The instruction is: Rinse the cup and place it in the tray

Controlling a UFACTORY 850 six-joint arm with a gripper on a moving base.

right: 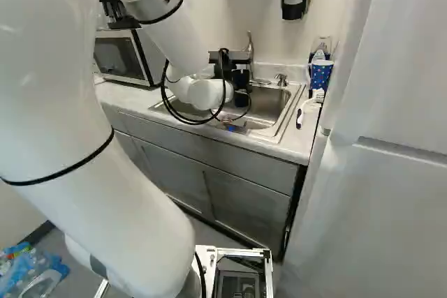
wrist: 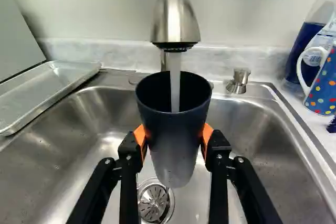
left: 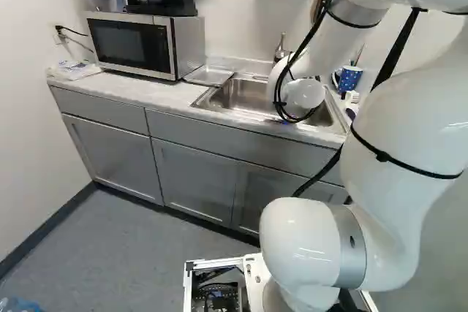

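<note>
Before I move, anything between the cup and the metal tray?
Only the sink's rim lies between the cup, held in the tool, and the metal tray. The running faucet hangs over the cup's mouth, so a straight lift would likely hit it.

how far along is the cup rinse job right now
Done: the dark, tapered cup is gripped, mouth up, between the black hand's orange pads. Under way: rinsing, with water running into it from the brushed-metal faucet. Left: probably finishing the rinse and emptying the cup, then placing it in the shallow metal tray beside the sink.
</note>
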